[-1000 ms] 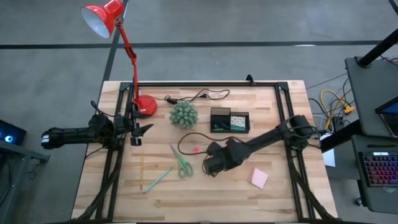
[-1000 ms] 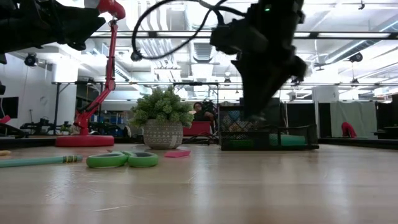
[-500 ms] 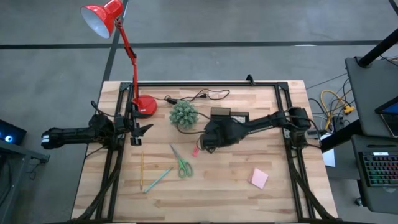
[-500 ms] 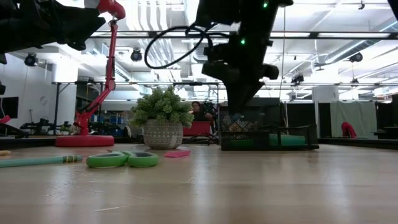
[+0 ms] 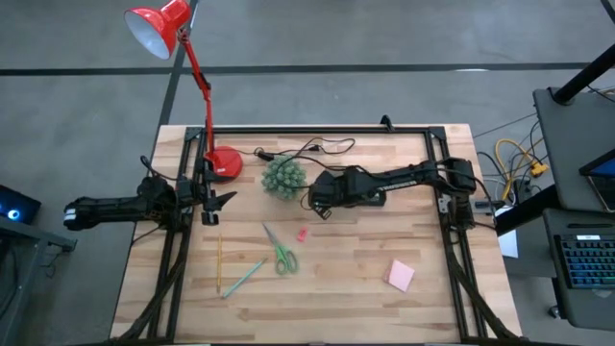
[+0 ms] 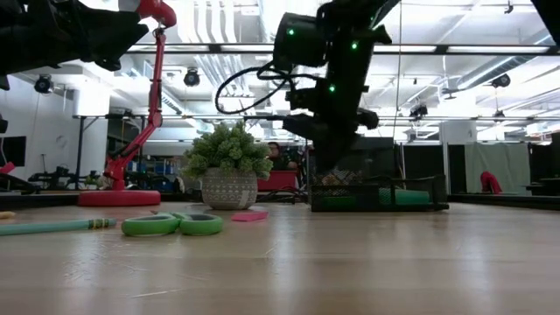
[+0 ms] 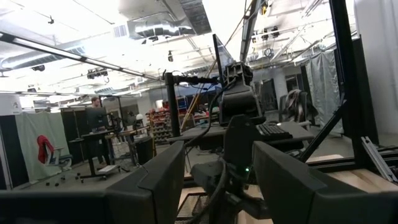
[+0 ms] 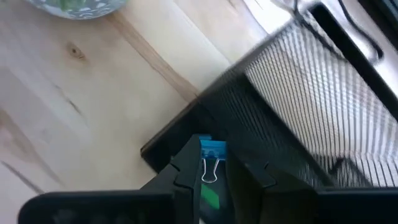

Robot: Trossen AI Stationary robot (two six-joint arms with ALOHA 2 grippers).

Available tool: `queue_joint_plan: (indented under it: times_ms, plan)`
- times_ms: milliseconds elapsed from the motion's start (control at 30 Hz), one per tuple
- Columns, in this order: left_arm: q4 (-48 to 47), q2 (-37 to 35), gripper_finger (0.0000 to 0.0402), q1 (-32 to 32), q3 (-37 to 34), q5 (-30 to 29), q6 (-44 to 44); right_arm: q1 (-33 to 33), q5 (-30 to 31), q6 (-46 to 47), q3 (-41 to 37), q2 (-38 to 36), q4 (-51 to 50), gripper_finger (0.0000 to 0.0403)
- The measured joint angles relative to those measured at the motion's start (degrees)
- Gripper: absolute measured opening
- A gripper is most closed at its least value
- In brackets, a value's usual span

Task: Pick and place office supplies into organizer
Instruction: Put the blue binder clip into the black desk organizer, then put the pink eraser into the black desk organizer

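Note:
My right gripper (image 5: 320, 200) hangs over the left end of the black mesh organizer (image 8: 292, 93), shut on a small blue binder clip (image 8: 212, 151). My arm hides most of the organizer (image 5: 375, 199) from above. It shows in the low view (image 6: 376, 194) behind the gripper (image 6: 325, 166). Green-handled scissors (image 5: 281, 252), a yellow pencil (image 5: 219, 261), a light green pen (image 5: 245, 277), a pink bit (image 5: 301, 234) and a pink sticky-note pad (image 5: 401, 276) lie flat on the table. My left gripper (image 5: 213, 200) waits open and empty at the table's left edge. My right gripper pinches the binder clip between its two fingers (image 8: 185, 169). The blue body (image 8: 212, 149) sticks out past the fingertips and the wire handles (image 8: 208, 173) lie back between them. The fingers slant downward. The clip is lifted clear, above the organizer's near left corner.
A round green plant (image 5: 284, 177) stands just left of the organizer, close to my right gripper. A red desk lamp rests on its round base (image 5: 225, 163) at the far left, with a black cord (image 5: 307, 148) along the far edge. Bare wood lies between the scissors and the sticky-note pad.
My right gripper has gone from the middle of the table toward the far edge, ending over the organizer's left end beside the plant. The things on the table have stayed where they were.

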Motion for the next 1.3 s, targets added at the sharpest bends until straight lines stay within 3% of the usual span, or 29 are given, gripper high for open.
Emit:
queue_joint_plan:
  times_ms: [467, 1067, 1300]
  plan:
    - [0.0, 0.0, 0.0176, 0.0, 0.0, 0.0, 0.0, -0.2, -0.4, -1.3, -2.6, 0.0, 1.8, 0.0054]
    - [0.0, 0.0, 0.0176, 0.0, 0.0, 0.0, 0.0, 0.0, -2.5, -1.6, -1.6, -0.2, 1.9, 0.0129]
    - [0.0, 0.0, 0.0176, 0.0, 0.0, 0.0, 0.0, 3.9, -7.0, -10.8, 3.8, -0.8, 4.3, 0.0124]
